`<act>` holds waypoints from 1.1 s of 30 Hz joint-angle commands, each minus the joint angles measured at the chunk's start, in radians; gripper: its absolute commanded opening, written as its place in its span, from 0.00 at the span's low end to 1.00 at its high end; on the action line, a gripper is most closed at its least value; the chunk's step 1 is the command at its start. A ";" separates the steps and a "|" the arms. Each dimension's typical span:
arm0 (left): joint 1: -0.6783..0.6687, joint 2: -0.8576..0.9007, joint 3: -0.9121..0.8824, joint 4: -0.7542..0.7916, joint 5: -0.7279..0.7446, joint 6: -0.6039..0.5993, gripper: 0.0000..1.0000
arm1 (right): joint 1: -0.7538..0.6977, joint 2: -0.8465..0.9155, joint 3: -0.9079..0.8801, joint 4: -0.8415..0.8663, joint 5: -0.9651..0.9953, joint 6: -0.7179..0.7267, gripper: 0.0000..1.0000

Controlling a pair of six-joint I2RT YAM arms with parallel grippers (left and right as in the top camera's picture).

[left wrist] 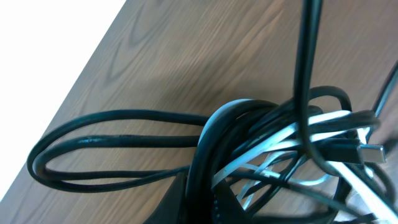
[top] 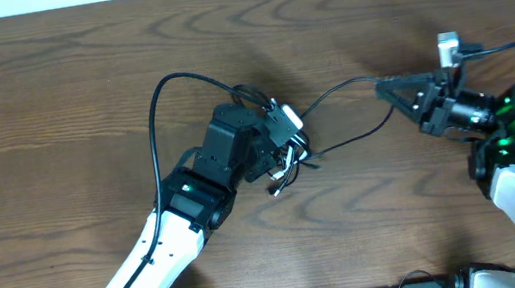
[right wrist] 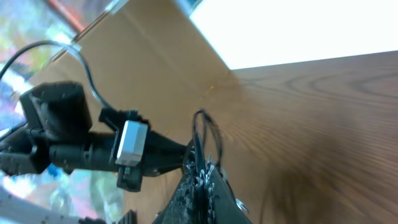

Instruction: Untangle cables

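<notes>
**Cables** (top: 286, 148): one tangle of black cords with a white cord (left wrist: 280, 140) wound through it
- Location: bunched at the left fingers (top: 272, 158), held above the tabletop (top: 51, 112)
- Left fingers: closed on the knot
- Left wrist view: the coils lie over one another. A long black double loop trails out to one side of the knot, and a metal-tipped plug (left wrist: 373, 152) sits at the opposite edge

**Strand** (top: 340, 87): thin and black, leaving the knot and spanning the gap to the right fingers (top: 397, 92)
- Right fingers: pressed together, pinching the strand at their tips
- Right wrist view: a small loop of cord stands up from the knot at the left fingers
- A second black run leaves the knot's lower side and passes beneath the right fingers, its end hidden

**Both sets of fingers**: well apart, tips facing each other across the strand
</notes>
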 commanded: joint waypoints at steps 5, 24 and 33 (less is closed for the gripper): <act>0.002 -0.012 0.028 -0.016 -0.197 0.000 0.08 | -0.197 -0.003 0.007 -0.068 0.002 0.041 0.01; 0.002 -0.012 0.028 0.089 -0.118 -0.077 0.08 | -0.377 -0.003 0.006 -0.189 -0.080 -0.019 0.84; 0.002 -0.012 0.028 0.191 0.195 -0.076 0.08 | -0.246 -0.003 0.005 -0.189 -0.106 -0.135 0.98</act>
